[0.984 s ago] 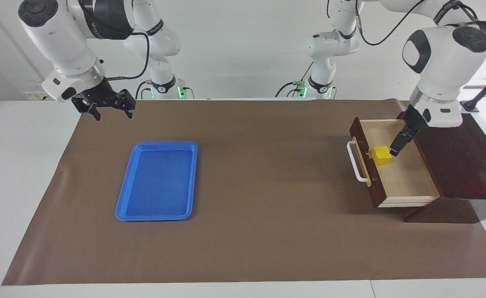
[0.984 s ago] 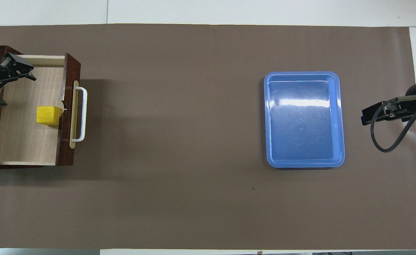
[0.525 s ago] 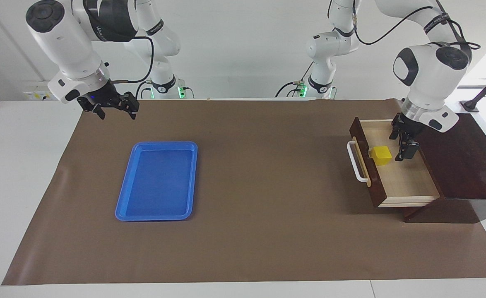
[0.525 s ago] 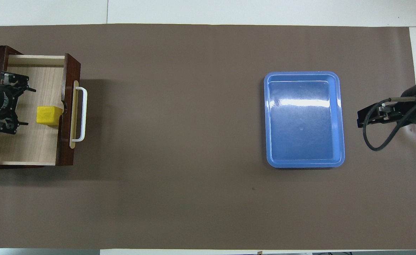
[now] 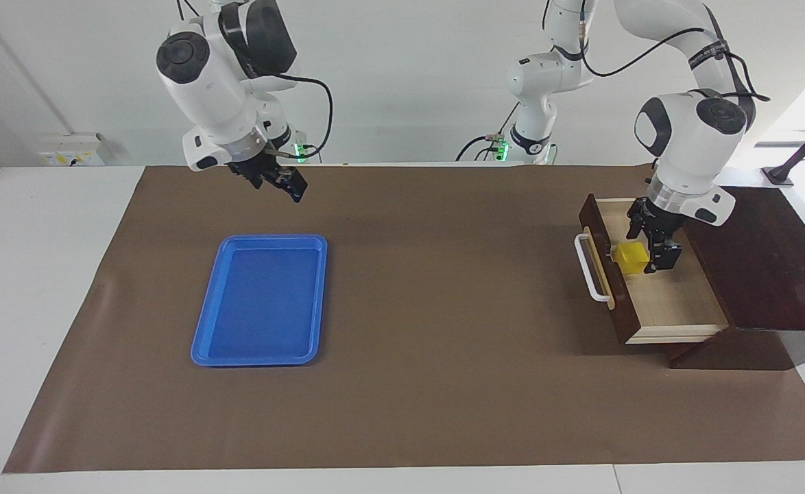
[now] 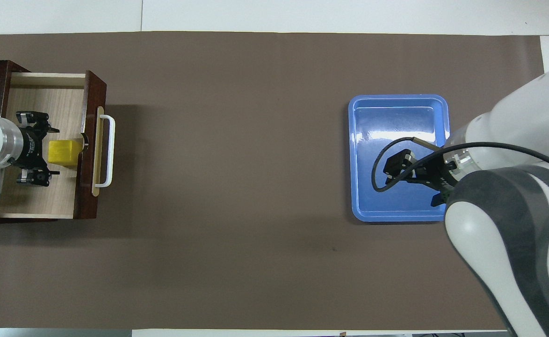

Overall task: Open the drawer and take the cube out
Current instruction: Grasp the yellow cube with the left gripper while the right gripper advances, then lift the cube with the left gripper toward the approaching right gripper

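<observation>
Facing view: the drawer [image 5: 656, 288] stands open at three o'clock; the cube [image 5: 630, 258] sits inside by its front panel. Left gripper [image 5: 655, 248], fingers spread, flanks it. Right gripper [image 5: 280, 182], jaws open, moves above the blue tray. Closing off-centre could push the cube against the panel.

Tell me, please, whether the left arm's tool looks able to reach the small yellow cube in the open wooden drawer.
Probably yes: the dark wooden drawer stands open, nothing covers the small yellow cube, and the left tool hangs open right beside it.

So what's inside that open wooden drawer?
A small yellow cube sits on the drawer floor by the front panel. The left gripper hangs open beside it, covering a little floor; otherwise only bare pale wood shows.
</observation>
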`<state>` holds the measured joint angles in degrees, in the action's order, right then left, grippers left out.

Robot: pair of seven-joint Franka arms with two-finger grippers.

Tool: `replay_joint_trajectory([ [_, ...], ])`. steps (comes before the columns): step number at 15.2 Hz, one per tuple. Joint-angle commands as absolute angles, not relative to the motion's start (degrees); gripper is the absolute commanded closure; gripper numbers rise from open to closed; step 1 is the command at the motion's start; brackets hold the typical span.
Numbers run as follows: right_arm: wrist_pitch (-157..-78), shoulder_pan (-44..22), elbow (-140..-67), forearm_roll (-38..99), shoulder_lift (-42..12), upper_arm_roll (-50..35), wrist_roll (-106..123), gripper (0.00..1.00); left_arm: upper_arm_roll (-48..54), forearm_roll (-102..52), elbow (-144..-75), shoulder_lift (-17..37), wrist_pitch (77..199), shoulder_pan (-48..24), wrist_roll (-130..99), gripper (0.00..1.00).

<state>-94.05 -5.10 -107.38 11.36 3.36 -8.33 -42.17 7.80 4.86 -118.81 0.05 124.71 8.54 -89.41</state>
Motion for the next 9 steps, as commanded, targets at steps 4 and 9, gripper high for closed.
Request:
replay_joint_trajectory([
  [4, -102.29, -10.19, -113.11, 20.99, 3.43, -8.17, -61.84, 0.00, 7.91, 4.04, -119.45, -0.35, 125.60, 8.88, -91.14, 1.00],
  [9, -108.97, -13.18, -116.10, 29.42, 1.68, -8.17, -70.30, 0.00, 8.35, 3.52, -97.61, 5.08, 104.99, 5.20, -92.28, 1.00],
])
